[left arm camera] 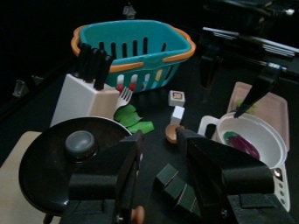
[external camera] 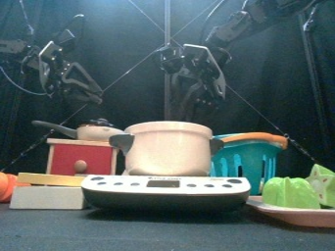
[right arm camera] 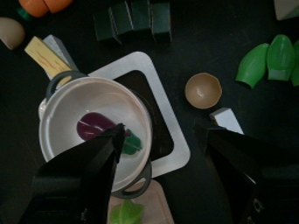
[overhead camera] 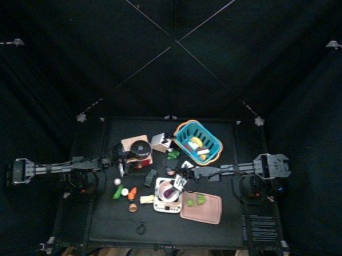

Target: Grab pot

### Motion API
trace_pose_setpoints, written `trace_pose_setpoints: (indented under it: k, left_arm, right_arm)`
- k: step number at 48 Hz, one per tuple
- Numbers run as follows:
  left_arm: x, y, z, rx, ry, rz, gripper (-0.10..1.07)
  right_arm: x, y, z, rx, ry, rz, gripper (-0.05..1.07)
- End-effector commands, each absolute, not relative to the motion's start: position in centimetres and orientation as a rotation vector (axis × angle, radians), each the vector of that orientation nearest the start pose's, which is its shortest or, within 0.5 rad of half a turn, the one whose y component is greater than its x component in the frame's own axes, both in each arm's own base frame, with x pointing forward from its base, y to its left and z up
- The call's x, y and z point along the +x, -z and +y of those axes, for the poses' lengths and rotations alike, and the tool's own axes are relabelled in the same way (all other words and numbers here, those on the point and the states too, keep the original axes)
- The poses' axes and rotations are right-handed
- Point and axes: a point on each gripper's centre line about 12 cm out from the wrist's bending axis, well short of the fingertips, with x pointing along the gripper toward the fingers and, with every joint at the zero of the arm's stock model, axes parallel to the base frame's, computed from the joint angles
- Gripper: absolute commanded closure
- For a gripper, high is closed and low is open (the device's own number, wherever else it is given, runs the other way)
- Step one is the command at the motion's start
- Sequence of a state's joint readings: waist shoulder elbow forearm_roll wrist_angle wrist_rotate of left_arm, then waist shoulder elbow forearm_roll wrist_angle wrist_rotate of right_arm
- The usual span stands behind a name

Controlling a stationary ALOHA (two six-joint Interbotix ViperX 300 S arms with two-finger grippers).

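The pot (external camera: pixel 167 147) is cream-white with two side handles and stands on a white hob (external camera: pixel 164 191) at the table's front middle. In the right wrist view the pot (right arm camera: pixel 84 98) holds a purple piece and a green piece. It also shows in the top view (overhead camera: pixel 168 190) and the left wrist view (left arm camera: pixel 263 133). My right gripper (right arm camera: pixel 163 144) is open and hangs above the pot, apart from it; the front view shows it (external camera: pixel 197 86) behind the pot. My left gripper (left arm camera: pixel 163 156) is open and empty over a black lidded pan (left arm camera: pixel 79 144), left of the pot.
A teal basket (external camera: pixel 249 152) with an orange rim stands behind the pot to the right. The lidded pan sits on a wooden box with a red drawer. A white knife block (left arm camera: pixel 87 87), a wooden bowl (right arm camera: pixel 205 87) and green pieces on a plate (external camera: pixel 299 191) lie around.
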State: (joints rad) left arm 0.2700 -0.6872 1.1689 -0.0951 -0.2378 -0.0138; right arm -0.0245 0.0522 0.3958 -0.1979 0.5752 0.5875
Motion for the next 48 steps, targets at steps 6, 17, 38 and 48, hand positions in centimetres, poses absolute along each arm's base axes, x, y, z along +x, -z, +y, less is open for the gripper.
trace_pose_setpoints:
  k: [6,17,38,48]
  left_arm:
    - [22.8,-23.3,6.7,-0.136,-0.309,0.216,0.21]
    - [22.8,-23.2,6.7,-0.133,-0.308,0.218,0.21]
    - [22.8,-23.2,6.7,-0.135,-0.308,0.219,0.21]
    - [22.8,-23.2,6.7,-0.133,-0.309,0.217,0.21]
  right_arm:
    - [41.0,-20.2,-2.3,0.340,0.327,0.945,0.08]
    - [41.6,-19.0,-2.1,0.356,0.329,0.975,0.08]
    - [42.2,-17.9,-2.1,0.368,0.337,1.001,0.08]
    - [42.2,-17.9,-2.2,0.367,0.339,1.000,0.17]
